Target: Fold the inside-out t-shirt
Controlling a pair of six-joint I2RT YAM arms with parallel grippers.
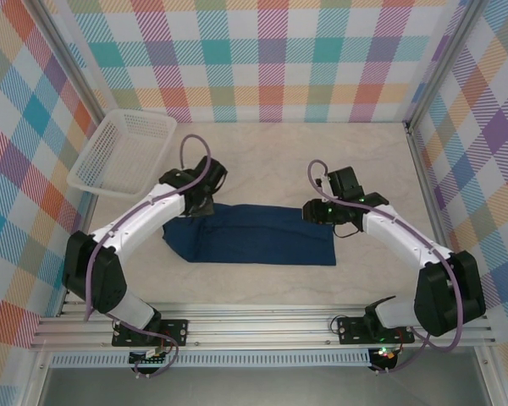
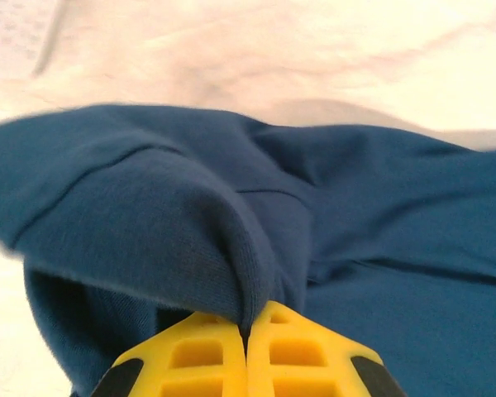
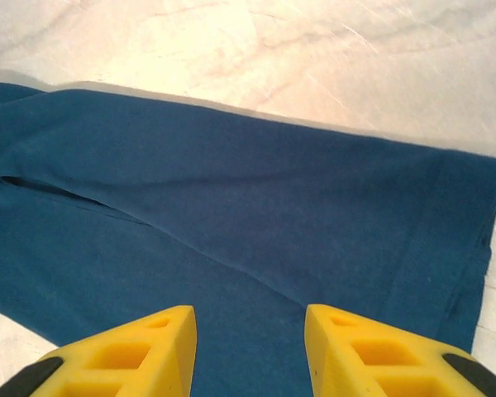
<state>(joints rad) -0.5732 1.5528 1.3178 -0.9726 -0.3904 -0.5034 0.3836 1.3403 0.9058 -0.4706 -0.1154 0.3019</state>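
Inside-out t-shirt (image 1: pixel 254 235) lies on the pale desk (image 1: pixel 271 161), near the middle and a little toward the near edge, as a long dark blue band running left to right between the two arms. Right end square and flat; left end rounder and rumpled. Left fingers (image 1: pixel 201 205) sit at the far left corner of the band. Seen from the left wrist, the two yellow fingers (image 2: pixel 246 347) are pressed together with no gap, and a ridge of blue cloth runs down into the seam at their tips: closed and pinching the shirt. The cloth there is bunched and raised into a soft hump, with a stitched seam showing across it. Right fingers (image 1: pixel 315 210) hang over the far right corner of the band. Seen from the right wrist, the yellow fingers (image 3: pixel 180 331) stand apart with flat cloth showing between them and nothing caught: open, holding nothing. The cloth under them is smooth, one shallow crease running on a slant, hem edge to the right with bare desk past it. White mesh basket (image 1: pixel 123 152) stands at the far left corner of the desk, apart from the shirt.
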